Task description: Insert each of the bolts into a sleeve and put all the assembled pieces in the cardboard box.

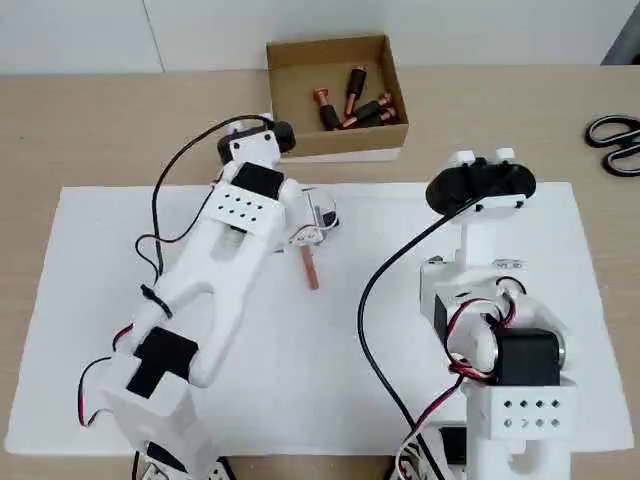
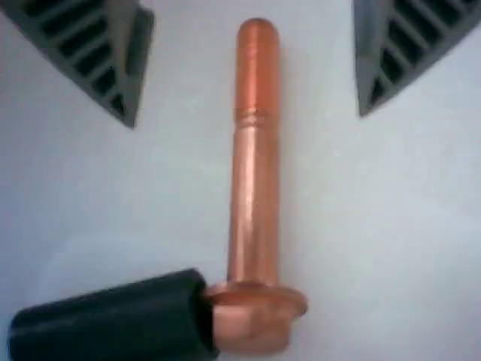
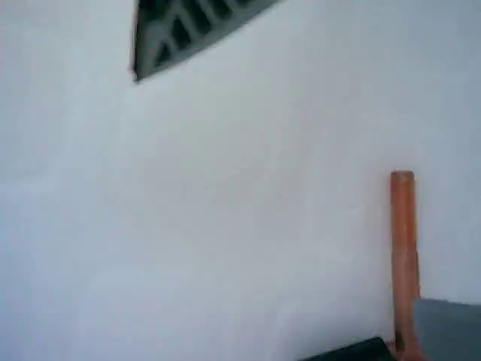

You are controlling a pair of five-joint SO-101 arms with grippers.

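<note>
A copper bolt (image 2: 254,188) lies flat on the white sheet (image 1: 120,290), also seen mid-table as the bolt (image 1: 311,268). My left gripper (image 2: 248,68) hangs just above it, open, one finger on each side of the bolt's rounded tip without touching. A black sleeve (image 2: 113,323) lies against the bolt's flanged head. The left gripper (image 1: 312,230) sits over the bolt's far end. The right arm's wrist (image 1: 480,188) is to the right, above the sheet. One right fingertip (image 3: 188,30) shows with nothing against it; the bolt (image 3: 403,256) and the sleeve (image 3: 353,352) lie farther off.
The cardboard box (image 1: 290,100) stands at the back centre, just beyond the left arm, holding several bolt-and-sleeve pieces (image 1: 355,100). Scissors (image 1: 615,140) lie at the far right on the wooden table. Cables loop from both arms over the sheet.
</note>
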